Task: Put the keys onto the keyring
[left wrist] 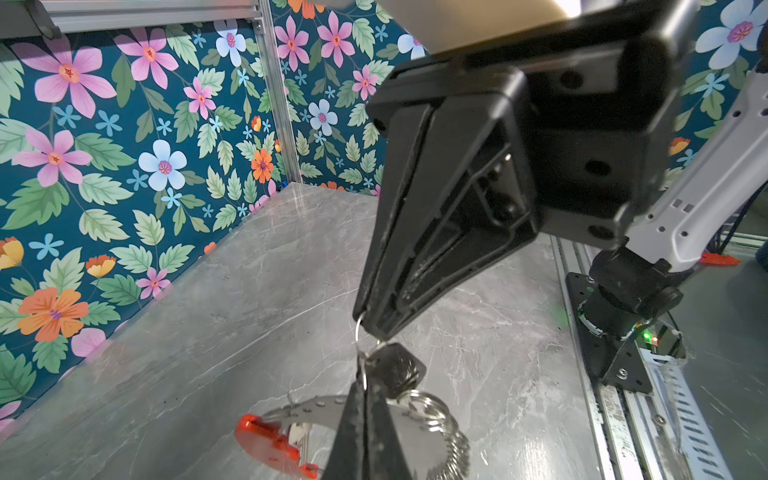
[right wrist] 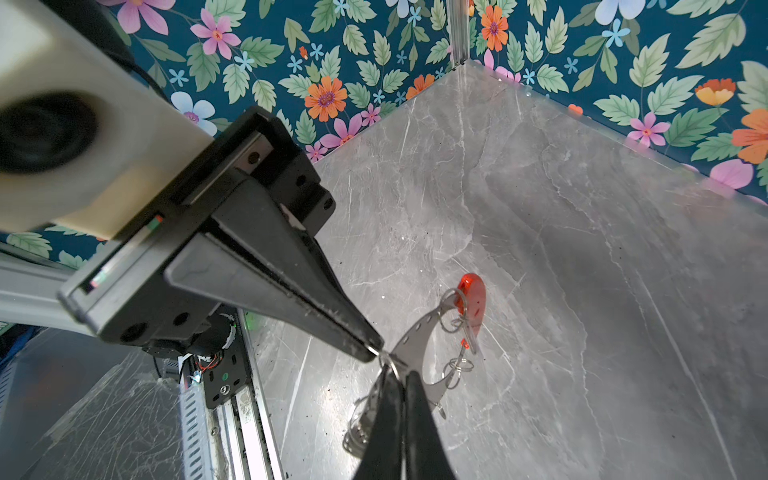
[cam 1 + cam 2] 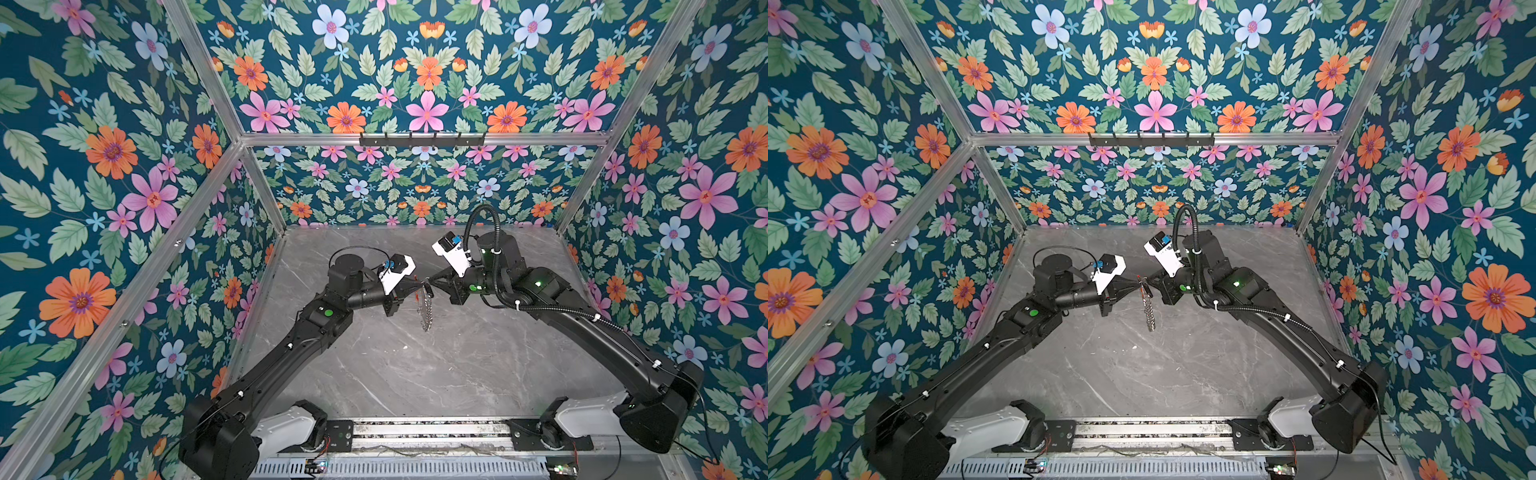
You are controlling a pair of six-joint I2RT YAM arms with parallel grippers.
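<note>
- Hanging in the air above the middle of the grey marbled surface (image 3: 415,374), the keyring (image 3: 426,307) shows in both top views as a thin silvery column. Its upper end is pinched where the two arms meet.
- Seen close, the keyring is a flat metal band (image 1: 316,405) punched with a row of small holes and bent into a hoop. A glossy red curved section (image 1: 266,440) closes the hoop.
- A dense stack of small silver rings (image 1: 451,444) is threaded on the keyring, on the far side of the hoop from the red part.
- The left end effector (image 3: 419,286) reaches the keyring from the left. It is clenched, with its tips straddling the band and grasping the keyring.
- The right end effector (image 3: 432,283) meets the top of the keyring from the right, clenched on a thin silver loop (image 1: 358,345).
- The black key (image 1: 397,368), a small dark oblong tag, hangs from that loop just beside the keyring's band, close to both sets of tips.
- Whether the loop already passes around the keyring's band cannot be told.
- A pale piece (image 1: 296,434) shows just behind the keyring's red part, too blurred to identify.
</note>
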